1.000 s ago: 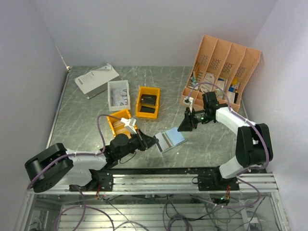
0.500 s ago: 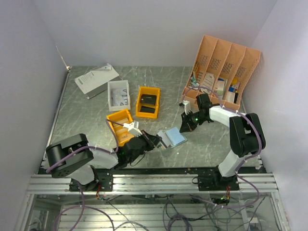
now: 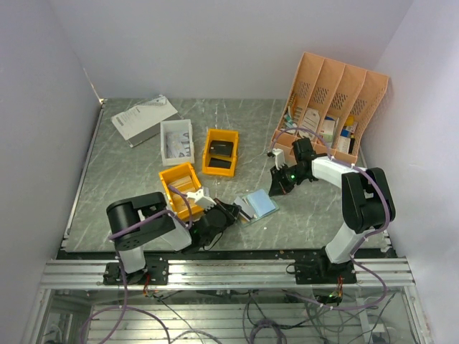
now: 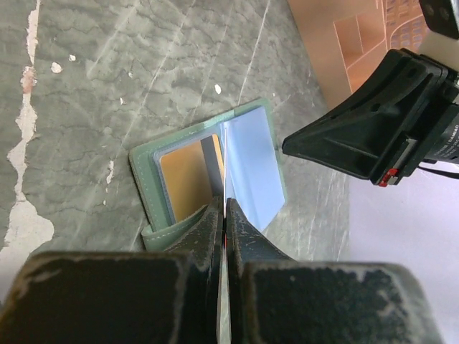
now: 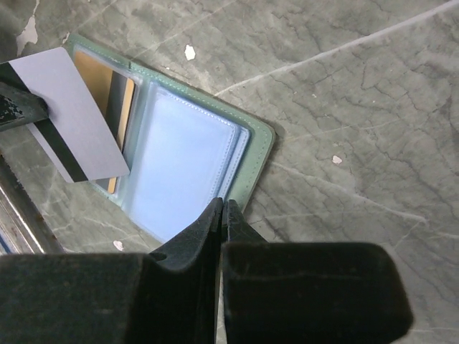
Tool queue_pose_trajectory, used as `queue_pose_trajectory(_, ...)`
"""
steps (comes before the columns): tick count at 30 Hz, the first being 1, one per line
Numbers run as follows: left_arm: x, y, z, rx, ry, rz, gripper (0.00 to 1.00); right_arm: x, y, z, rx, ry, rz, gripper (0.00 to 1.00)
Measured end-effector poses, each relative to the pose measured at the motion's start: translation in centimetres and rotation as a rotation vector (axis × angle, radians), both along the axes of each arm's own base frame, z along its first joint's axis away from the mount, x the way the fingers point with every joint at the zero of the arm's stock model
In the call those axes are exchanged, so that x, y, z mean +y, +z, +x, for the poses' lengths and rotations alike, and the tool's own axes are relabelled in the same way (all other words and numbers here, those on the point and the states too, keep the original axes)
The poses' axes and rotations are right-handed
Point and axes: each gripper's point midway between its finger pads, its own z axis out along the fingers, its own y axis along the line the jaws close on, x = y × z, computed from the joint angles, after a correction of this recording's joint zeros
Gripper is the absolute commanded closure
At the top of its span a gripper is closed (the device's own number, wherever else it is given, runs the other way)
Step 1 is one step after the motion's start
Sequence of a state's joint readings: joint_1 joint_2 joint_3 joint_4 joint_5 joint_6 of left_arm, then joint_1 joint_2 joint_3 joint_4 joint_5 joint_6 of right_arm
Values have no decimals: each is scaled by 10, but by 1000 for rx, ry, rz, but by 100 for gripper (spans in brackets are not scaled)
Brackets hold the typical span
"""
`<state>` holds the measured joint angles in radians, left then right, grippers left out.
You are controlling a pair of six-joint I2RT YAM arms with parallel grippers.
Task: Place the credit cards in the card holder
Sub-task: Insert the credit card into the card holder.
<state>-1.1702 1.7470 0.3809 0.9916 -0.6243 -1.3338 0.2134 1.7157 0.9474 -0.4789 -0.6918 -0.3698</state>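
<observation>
At lower centre of the overhead view, the left gripper (image 4: 224, 206) is found clamped on a grey credit card (image 5: 72, 107), held over the open card holder (image 3: 259, 204) on the worktop (image 3: 122, 179). Beyond it, the right gripper (image 5: 221, 208) is fully closed, with its tips at the holder's blue flap.

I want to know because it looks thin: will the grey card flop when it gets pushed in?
Probably not: the card juts straight from the left gripper, held by one edge, without sagging. Its smooth face looks slippery, so it might slide in the grip.
</observation>
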Motion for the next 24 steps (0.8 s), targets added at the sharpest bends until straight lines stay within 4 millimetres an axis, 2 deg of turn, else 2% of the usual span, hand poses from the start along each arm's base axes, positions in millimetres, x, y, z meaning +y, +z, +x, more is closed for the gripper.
queue_pose_trajectory(13, -8, 3, 5, -19, 25, -90, 93, -3, -12, 0, 32, -14, -28, 99)
queue_pose_trajectory(24, 1, 6, 1, -21, 27, -118, 93, -3, -12, 2, 38, -24, -28, 98)
